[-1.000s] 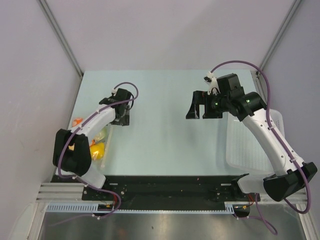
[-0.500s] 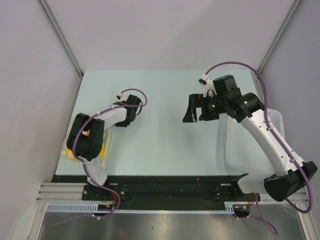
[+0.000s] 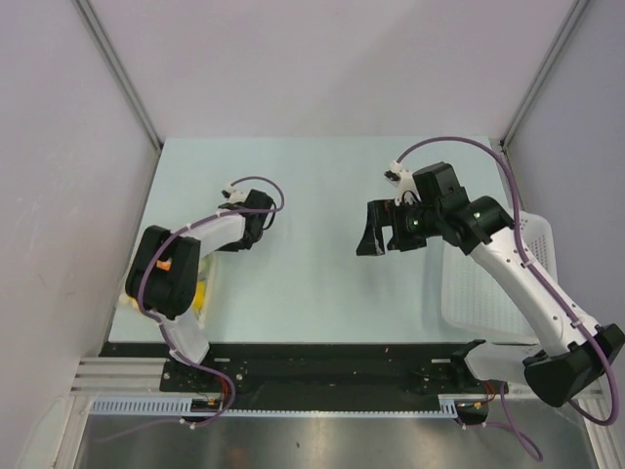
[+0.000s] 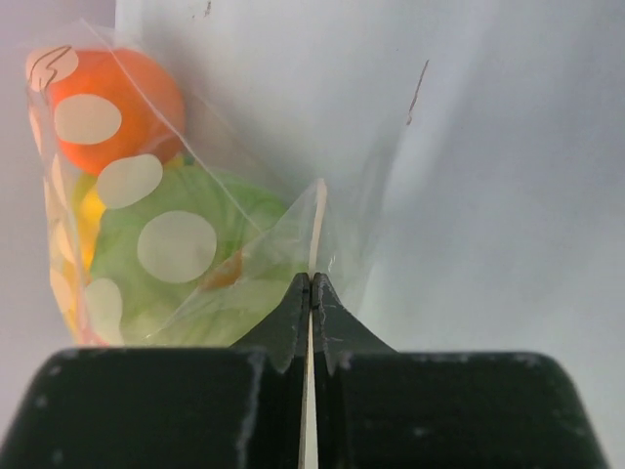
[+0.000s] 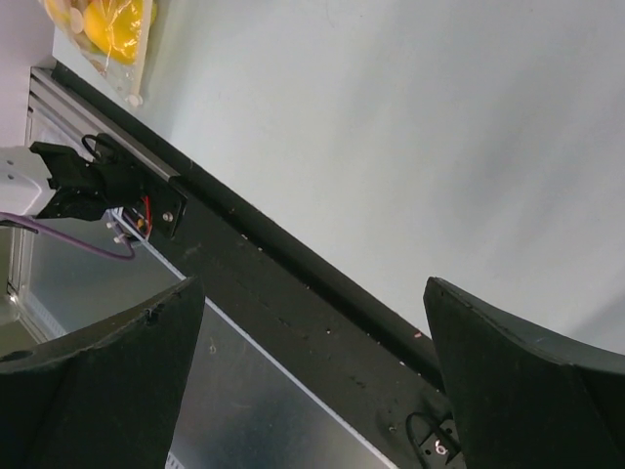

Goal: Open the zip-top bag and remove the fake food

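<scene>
The zip-top bag (image 4: pixel 244 166) is clear plastic with white dots and lies at the table's left edge (image 3: pixel 208 283). Inside it the fake food shows: a round orange (image 4: pixel 127 93), a pale green cabbage (image 4: pixel 210 259) and a yellow piece (image 4: pixel 90 220). My left gripper (image 4: pixel 311 280) is shut on a thin upright fold of the bag's edge; in the top view it (image 3: pixel 234 237) sits just past the bag's far end. My right gripper (image 3: pixel 384 237) hangs open over the table's middle, well apart from the bag, holding nothing (image 5: pixel 312 293). The right wrist view catches the bag (image 5: pixel 109 27) at far top left.
A white perforated basket (image 3: pixel 498 283) stands at the table's right edge under the right arm. The left arm's elbow (image 3: pixel 161 272) covers most of the bag from above. A black rail (image 3: pixel 322 366) runs along the near edge.
My left gripper closed on the bag's edge while its elbow swung over the bag. The right gripper drifted slightly left and nearer, still open.
</scene>
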`<state>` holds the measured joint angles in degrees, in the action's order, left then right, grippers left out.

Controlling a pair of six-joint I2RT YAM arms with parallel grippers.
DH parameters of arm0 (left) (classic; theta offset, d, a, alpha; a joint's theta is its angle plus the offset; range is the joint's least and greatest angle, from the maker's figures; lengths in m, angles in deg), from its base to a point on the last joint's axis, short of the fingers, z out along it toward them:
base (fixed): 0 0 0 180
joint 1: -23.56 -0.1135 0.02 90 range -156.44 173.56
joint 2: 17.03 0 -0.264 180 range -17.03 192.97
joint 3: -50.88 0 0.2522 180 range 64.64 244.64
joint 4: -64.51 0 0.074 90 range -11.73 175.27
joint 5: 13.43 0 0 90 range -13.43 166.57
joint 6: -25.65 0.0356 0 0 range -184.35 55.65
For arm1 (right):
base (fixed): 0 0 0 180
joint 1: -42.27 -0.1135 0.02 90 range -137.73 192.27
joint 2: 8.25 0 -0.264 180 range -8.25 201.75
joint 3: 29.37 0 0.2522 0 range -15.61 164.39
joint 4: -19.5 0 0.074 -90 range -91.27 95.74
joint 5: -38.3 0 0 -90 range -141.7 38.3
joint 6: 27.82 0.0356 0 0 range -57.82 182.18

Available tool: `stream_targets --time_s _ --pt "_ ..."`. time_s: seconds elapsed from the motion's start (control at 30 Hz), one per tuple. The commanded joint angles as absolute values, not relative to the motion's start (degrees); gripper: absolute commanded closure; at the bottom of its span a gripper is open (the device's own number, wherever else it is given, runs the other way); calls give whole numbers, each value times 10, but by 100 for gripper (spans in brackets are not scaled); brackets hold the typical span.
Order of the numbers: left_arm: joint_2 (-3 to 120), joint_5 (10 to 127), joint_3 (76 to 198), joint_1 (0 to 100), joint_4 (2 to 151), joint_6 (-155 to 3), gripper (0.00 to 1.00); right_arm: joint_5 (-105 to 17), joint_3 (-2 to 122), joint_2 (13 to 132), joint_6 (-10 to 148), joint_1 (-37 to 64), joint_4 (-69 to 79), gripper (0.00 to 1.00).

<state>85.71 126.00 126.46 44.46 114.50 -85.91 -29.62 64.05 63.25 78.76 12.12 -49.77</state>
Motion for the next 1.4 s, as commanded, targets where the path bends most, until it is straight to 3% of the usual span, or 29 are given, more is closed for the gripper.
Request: stream_targets --time_s 0.0,0.3,0.83,1.37 --pt "771 1216 1308 447 1229 -907 100 -281 578 603 803 116 -428 0" --pt "645 1048 1392 447 1320 -958 100 -307 493 619 818 48 -281 0" --pt "603 865 1545 439 1409 -1126 100 -271 471 747 782 -51 -31 0" --pt "571 753 1537 391 1340 -1261 100 -278 566 843 726 -110 -9 0"
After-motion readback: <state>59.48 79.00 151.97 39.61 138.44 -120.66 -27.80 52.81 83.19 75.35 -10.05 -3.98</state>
